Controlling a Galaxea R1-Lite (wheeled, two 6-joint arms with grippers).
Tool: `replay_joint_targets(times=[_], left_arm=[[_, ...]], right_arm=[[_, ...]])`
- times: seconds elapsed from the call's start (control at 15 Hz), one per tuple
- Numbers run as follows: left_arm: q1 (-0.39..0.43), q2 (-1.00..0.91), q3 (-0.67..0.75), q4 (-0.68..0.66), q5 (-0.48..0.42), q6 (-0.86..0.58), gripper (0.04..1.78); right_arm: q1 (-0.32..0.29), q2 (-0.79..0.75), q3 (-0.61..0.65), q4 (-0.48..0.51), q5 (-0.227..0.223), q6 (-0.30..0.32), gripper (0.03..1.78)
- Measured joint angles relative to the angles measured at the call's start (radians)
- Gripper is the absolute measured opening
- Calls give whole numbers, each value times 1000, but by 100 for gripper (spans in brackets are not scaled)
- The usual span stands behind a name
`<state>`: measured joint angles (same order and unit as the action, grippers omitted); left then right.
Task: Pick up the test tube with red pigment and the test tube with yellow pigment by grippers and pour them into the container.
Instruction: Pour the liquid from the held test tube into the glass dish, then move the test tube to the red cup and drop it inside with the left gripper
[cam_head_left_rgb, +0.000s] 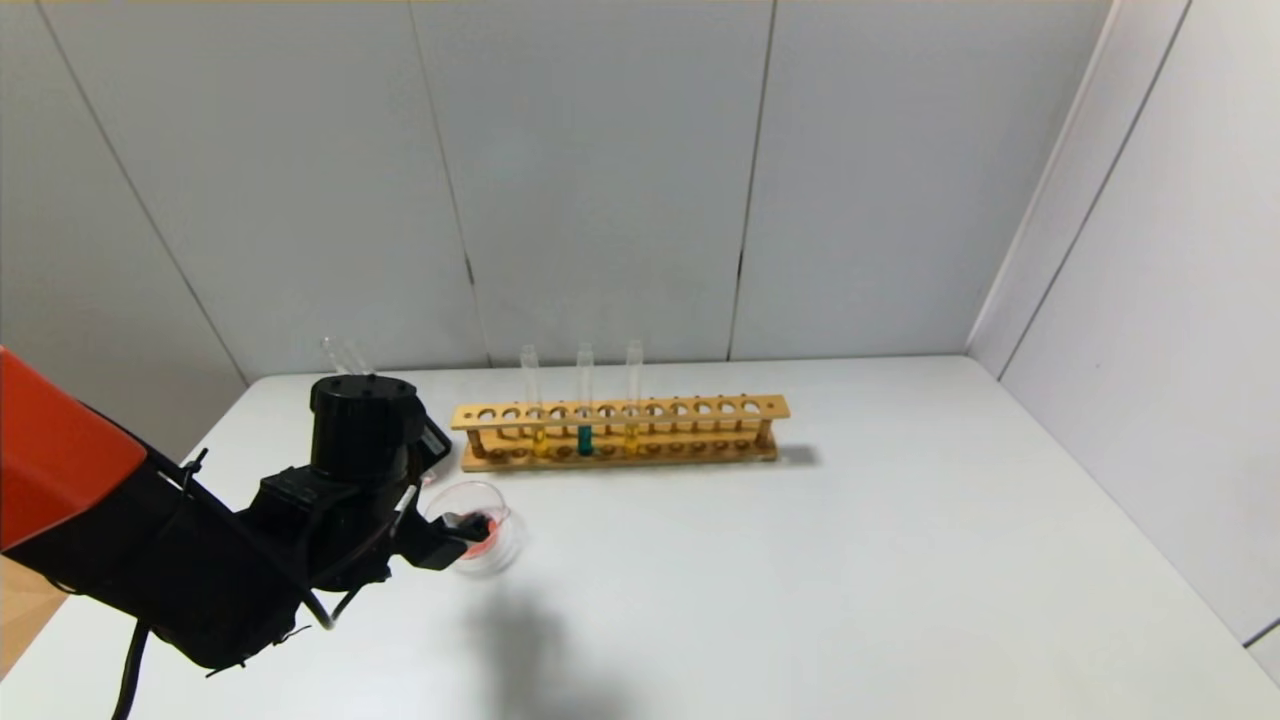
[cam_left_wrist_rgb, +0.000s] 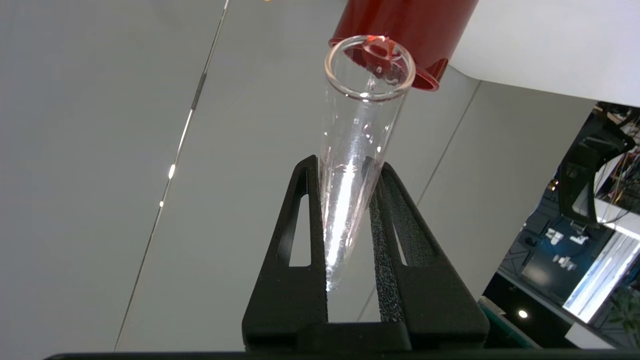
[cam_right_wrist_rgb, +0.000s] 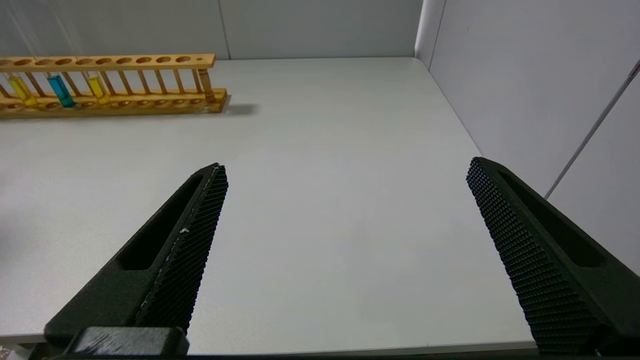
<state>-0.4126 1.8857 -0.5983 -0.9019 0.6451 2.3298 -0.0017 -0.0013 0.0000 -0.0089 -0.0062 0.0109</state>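
My left gripper (cam_left_wrist_rgb: 346, 164) is shut on the test tube with red pigment (cam_left_wrist_rgb: 365, 115). The tube looks almost empty, with a red drop at its mouth. In the head view the left gripper (cam_head_left_rgb: 462, 527) is over the container (cam_head_left_rgb: 492, 545), a small clear glass dish with red liquid in it. The held tube is hard to make out there. The test tube with yellow pigment (cam_head_left_rgb: 631, 432) stands in the wooden rack (cam_head_left_rgb: 700, 410), and also shows in the right wrist view (cam_right_wrist_rgb: 98, 89). My right gripper (cam_right_wrist_rgb: 346, 165) is open and empty above bare table, outside the head view.
The rack also holds a paler yellow tube (cam_head_left_rgb: 540, 440) and a green-liquid tube (cam_head_left_rgb: 585, 438). A dark red cup (cam_left_wrist_rgb: 405, 30) shows beyond the held tube's mouth. A clear glass end (cam_head_left_rgb: 340, 355) shows behind the left arm. Walls close the table's back and right.
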Motion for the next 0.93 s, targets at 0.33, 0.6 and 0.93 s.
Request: replay_joint_targets(times=[0.33,0.6,0.93], left_arm=[[-7,4,28,-48,-10,-11,32],[-16,5,51,-139,-29,-126,32],[-22,-4,81,-155,-41,-592,32]], right_arm=[[0,0,0,0,0,0,175],[0,0,0,0,0,0,175],[0,0,0,0,0,0,175]])
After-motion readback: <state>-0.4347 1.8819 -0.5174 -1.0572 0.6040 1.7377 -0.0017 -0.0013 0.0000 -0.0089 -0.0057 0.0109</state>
